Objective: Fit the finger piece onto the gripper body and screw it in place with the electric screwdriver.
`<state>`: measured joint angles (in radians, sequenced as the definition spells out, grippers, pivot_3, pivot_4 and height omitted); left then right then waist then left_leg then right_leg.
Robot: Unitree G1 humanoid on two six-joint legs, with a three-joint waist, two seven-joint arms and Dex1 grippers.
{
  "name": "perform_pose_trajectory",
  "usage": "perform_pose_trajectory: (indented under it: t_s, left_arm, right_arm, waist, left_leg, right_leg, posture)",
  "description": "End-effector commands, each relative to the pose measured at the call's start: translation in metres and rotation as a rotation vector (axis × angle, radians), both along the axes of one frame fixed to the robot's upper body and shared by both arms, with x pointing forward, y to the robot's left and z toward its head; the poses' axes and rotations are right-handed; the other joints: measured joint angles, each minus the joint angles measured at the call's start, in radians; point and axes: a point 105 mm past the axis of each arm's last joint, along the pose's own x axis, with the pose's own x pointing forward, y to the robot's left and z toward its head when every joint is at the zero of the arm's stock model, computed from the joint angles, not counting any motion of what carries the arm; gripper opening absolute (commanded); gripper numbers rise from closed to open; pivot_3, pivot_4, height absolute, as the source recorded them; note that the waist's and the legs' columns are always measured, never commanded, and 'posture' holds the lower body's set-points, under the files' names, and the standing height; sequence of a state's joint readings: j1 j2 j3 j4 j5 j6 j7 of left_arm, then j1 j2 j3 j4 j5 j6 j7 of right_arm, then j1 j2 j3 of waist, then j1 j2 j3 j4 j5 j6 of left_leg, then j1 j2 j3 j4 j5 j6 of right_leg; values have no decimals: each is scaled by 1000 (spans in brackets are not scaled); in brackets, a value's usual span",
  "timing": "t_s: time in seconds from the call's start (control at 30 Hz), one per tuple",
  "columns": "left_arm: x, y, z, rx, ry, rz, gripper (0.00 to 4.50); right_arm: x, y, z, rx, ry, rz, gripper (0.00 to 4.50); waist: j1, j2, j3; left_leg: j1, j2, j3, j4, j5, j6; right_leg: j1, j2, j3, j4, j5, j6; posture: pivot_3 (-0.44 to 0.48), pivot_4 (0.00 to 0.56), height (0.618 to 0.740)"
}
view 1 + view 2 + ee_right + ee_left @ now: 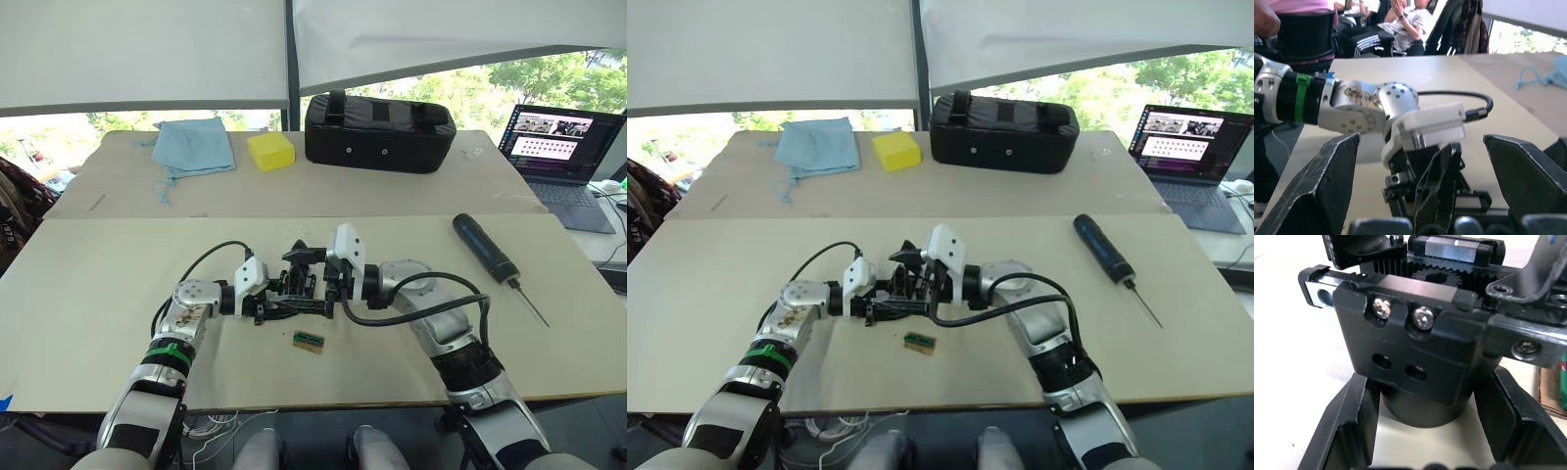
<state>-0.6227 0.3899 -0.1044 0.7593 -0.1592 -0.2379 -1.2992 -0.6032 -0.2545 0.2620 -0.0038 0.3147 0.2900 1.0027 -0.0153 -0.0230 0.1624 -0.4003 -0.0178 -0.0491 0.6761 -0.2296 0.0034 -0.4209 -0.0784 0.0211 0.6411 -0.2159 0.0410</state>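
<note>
The gripper body (1415,338) stands on the table with its round base between my left gripper's (1427,387) fingers (1354,431), which are opening around it. From the other side my right gripper (1420,142) reaches over the body, open, its fingers (1322,186) wide apart. Between them a black pointed finger (1437,181) rises from the body, untouched. I cannot tell whether it is the finger piece or the body's own finger. The electric screwdriver (487,250) lies on the table to the right, bit toward me, well away from both grippers.
A small green-and-brown block (308,340) lies just in front of the grippers. At the back stand a black zipped bag (379,130), a yellow block (270,151) and a blue cloth (194,145). A laptop (558,147) is at the far right. People sit beyond the table (1400,22).
</note>
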Motion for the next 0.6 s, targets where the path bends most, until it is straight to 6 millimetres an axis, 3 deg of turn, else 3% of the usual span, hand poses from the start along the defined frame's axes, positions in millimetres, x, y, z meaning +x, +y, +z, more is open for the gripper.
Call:
perform_pose_trajectory:
  t_s: [0.03,0.1,0.3,0.37,0.5,0.6]
  left_arm:
    - [0,4,-3,-2,5,33,3788]
    - [2,5,-1,-14,1,48,4465]
    - [-5,28,-1,2,-7,69,4465]
    - [-12,46,3,-5,-6,91,4465]
    - [-34,89,26,-26,-21,153,4465]
    - [-54,100,48,-57,-30,147,4465]
  right_arm:
    - [-2,-7,31,122,-76,26,4500]
    - [-3,-10,37,142,-91,33,4500]
    - [-13,-29,58,161,-154,70,4500]
    - [-15,-46,63,157,-145,44,4500]
    - [-15,-102,55,85,-116,-142,4500]
    - [-12,-145,49,75,-110,-352,4500]
  waist:
    - [0,0,0]
    - [0,0,0]
    - [-5,0,0]
    - [-12,0,0]
    - [-14,-1,1]
    - [-7,1,3]
  left_leg:
    - [0,0,0,0,0,0]
    - [0,0,0,0,0,0]
    - [0,0,-1,0,0,0]
    - [0,1,-1,-2,0,0]
    - [1,2,-1,-6,0,0]
    - [1,2,-1,-8,0,0]
  right_leg:
    - [0,0,0,0,0,0]
    - [0,0,0,0,0,0]
    - [-1,0,0,0,0,0]
    - [-1,0,1,0,0,0]
    - [-2,0,2,-2,-1,-2]
    - [-2,-2,2,-3,-1,-2]
  posture:
    - [0,150,740]
    - [0,150,740]
    - [0,150,740]
    - [0,150,740]
    - [0,150,740]
    - [0,150,740]
